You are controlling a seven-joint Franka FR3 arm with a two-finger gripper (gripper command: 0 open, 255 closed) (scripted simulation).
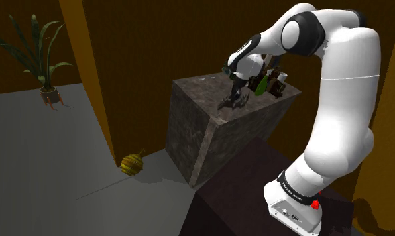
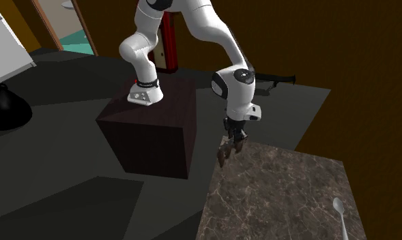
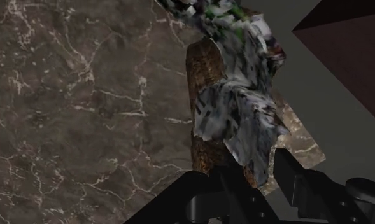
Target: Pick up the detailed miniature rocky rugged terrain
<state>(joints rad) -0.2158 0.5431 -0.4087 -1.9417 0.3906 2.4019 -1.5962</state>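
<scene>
Most of the pick looks done to me: over the marble block (image 1: pixel 189 127), close to its edge, the arm (image 1: pixel 343 100) reaches down, and the gripper (image 3: pixel 246 170) has its fingers clamped on the rock (image 3: pixel 233 121), one on each side. What's left, I judge, is a clean lift, since from here I can't tell whether the rock hangs clear of the top or rests on it.

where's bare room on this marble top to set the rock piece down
Bare marble top runs wide between the gripper, which clasps the rocky terrain piece at the top's edge, and the spoon. Crowded: the corner behind the arm's wrist, where small items cluster.
</scene>
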